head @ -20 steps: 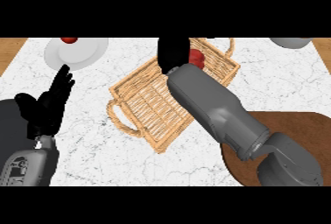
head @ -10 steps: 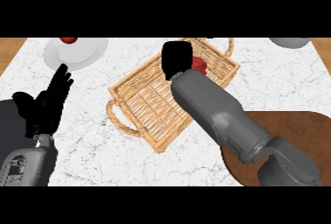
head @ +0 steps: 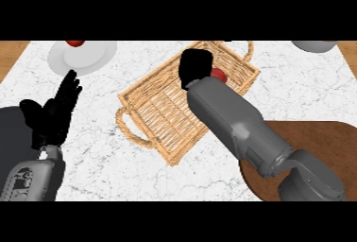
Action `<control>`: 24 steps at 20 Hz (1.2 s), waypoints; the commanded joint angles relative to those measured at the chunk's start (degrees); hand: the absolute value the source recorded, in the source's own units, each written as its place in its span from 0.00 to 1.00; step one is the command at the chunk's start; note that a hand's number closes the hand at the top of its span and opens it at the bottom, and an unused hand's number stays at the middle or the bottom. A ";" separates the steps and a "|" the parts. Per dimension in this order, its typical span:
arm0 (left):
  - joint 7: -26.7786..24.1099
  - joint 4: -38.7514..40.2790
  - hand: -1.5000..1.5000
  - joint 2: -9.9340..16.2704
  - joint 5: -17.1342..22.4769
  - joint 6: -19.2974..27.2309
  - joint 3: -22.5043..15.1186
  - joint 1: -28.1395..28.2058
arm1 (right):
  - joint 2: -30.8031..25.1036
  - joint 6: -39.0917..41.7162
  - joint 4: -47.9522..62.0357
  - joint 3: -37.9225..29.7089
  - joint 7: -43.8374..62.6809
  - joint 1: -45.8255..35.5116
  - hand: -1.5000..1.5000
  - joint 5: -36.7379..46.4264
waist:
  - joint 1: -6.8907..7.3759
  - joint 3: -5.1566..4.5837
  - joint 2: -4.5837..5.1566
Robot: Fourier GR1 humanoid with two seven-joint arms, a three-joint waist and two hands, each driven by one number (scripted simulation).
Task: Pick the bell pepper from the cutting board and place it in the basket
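The red bell pepper (head: 218,74) shows as a small red patch over the far part of the wicker basket (head: 164,111). My right hand (head: 196,69) is curled round it from the left, back of the hand toward the view, and hides most of it. Whether the pepper touches the basket's floor cannot be seen. The right forearm crosses the basket's right side, coming from the brown cutting board (head: 317,137) at the lower right, whose visible part carries nothing. My left hand (head: 52,118) rests open at the left, fingers up, away from the basket.
A white plate (head: 87,57) stands at the far left with a small red item (head: 75,43) at its far rim. A grey bowl (head: 315,46) sits at the far right corner. The marble counter ends in wood at both sides.
My right hand and the bell pepper have moved together a little nearer and to the right over the basket. The left hand has stayed where it was.
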 commanded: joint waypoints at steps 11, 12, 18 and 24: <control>0.48 0.56 0.50 1.51 0.74 -0.44 2.01 -0.60 | 0.00 -20.58 -6.44 -7.67 1.10 -1.15 0.00 -1.82 | -1.31 0.04 -0.31; -0.31 -0.42 0.50 1.91 2.30 -2.16 2.53 1.41 | -0.03 -22.15 -5.70 -9.37 1.21 -2.20 0.00 -1.77 | -1.36 0.03 -0.42; -0.61 -1.18 0.50 0.33 1.42 -0.50 2.05 3.65 | -2.67 -30.64 -11.26 -15.59 3.66 0.46 0.00 -3.56 | -2.60 0.06 -0.87; -0.48 1.15 0.50 2.67 1.84 -0.86 4.47 2.06 | -8.21 -32.41 -25.67 -19.05 2.33 11.49 0.00 -5.95 | -5.03 0.09 -1.31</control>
